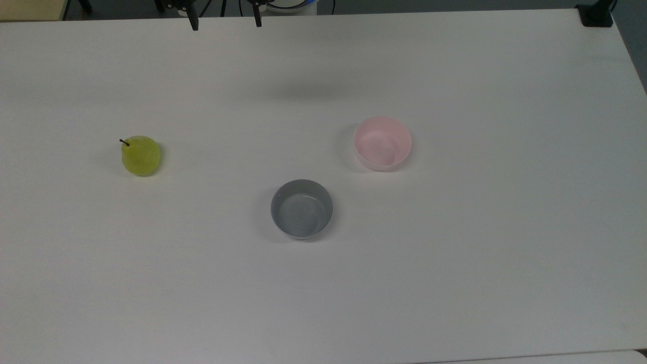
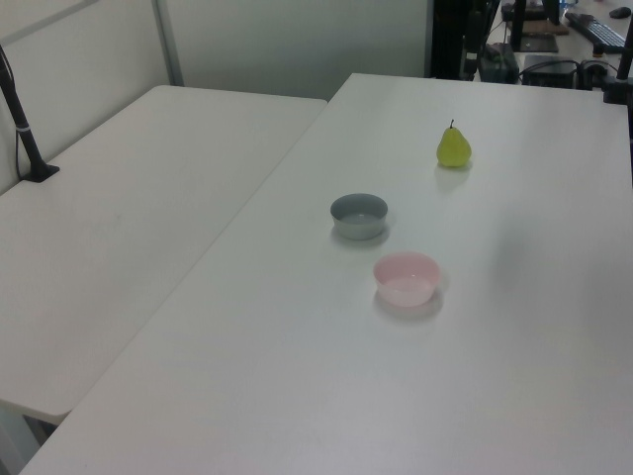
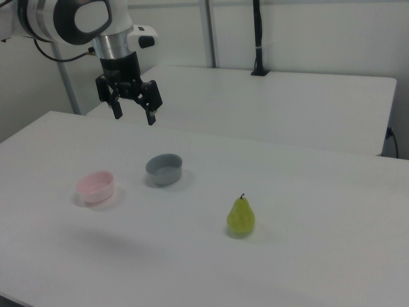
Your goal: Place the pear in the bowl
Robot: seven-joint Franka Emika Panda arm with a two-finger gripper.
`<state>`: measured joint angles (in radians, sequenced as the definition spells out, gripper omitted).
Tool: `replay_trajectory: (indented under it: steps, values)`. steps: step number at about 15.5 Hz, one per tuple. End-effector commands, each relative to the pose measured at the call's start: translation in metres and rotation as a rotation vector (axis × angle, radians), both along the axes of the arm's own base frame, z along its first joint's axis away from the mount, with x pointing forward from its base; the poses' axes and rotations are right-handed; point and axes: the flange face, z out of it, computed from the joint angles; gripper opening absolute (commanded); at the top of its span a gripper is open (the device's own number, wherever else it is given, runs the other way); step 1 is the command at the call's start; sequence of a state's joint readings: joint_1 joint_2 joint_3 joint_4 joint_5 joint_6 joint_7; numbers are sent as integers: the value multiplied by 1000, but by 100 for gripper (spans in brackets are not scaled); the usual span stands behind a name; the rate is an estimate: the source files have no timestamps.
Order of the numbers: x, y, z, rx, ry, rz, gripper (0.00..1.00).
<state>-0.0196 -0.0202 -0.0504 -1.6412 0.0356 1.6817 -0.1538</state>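
The yellow-green pear (image 1: 141, 155) (image 2: 454, 147) (image 3: 241, 217) stands upright on the white table, stem up, at the top view's left. The pale pink bowl (image 1: 382, 142) (image 2: 406, 278) (image 3: 95, 186) sits empty right of centre in the top view. My gripper (image 3: 135, 113) hangs high above the table in the right view, open, fingers wide apart with nothing between them. Its two dark fingertips (image 1: 193, 23) poke in at the top view's upper edge, far from the pear and the bowl.
An empty grey bowl (image 1: 302, 208) (image 2: 359, 215) (image 3: 164, 169) stands between the pear and the pink bowl. A second white table (image 2: 119, 237) adjoins at the left view's left. A black clamp (image 1: 596, 14) grips the table's far right corner in the top view.
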Motion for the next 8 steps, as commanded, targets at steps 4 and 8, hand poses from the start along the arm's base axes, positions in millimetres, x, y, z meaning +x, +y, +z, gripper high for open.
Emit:
replay_trajectory:
  steps: [4, 8]
  values:
    - [-2, 2, -2, -8, -10, 34, 100]
    - [-1, -2, -4, -17, -11, 113, 100]
